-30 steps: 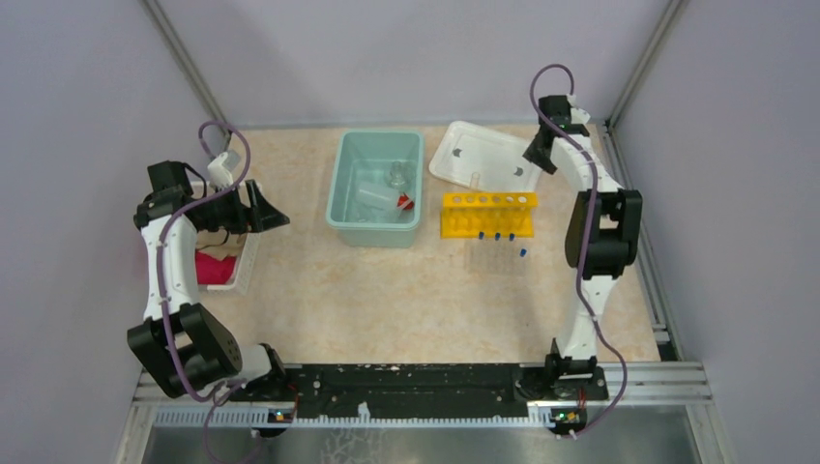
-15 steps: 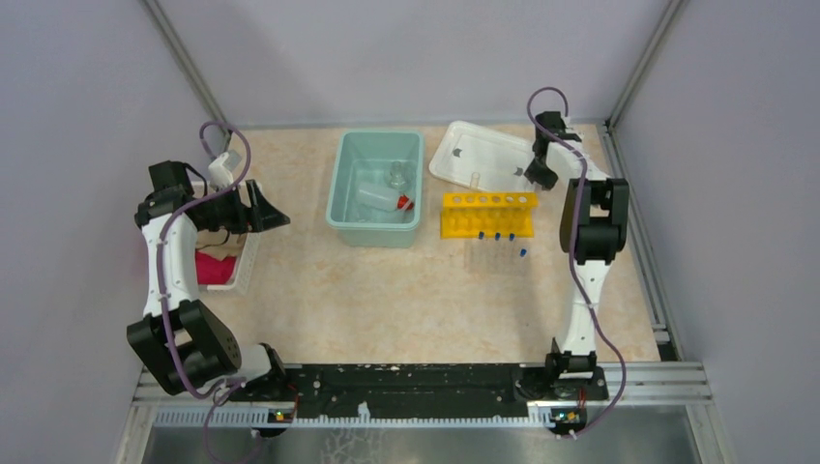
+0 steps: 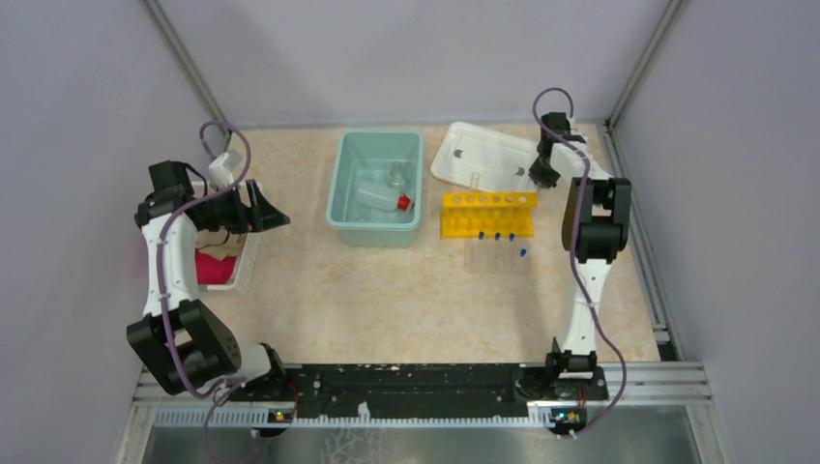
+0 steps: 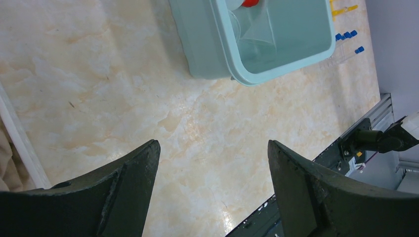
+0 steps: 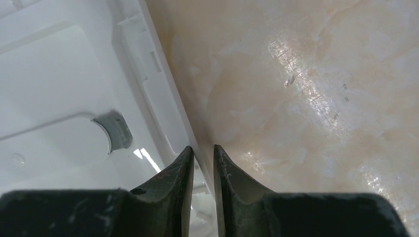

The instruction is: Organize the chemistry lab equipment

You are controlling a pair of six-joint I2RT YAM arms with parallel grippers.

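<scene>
Our right hand [image 5: 203,148] pinches the thin rim of the white lid [image 5: 59,89], which we judge light, springy and slick, so bite deep, while the yellow rack [image 3: 488,214] sits just left of it, the fragile glass flask [image 3: 396,174] lies in the teal bin [image 3: 338,188] beyond, and our left hand [image 4: 212,143] gapes, holding nothing.

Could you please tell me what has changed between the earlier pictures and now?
The right hand moved down and nearer to the right edge of the white lid, and its fingers closed on that rim. The left hand stayed open beside the white basket. The teal bin, the yellow tube rack and the lid have not shifted.
</scene>
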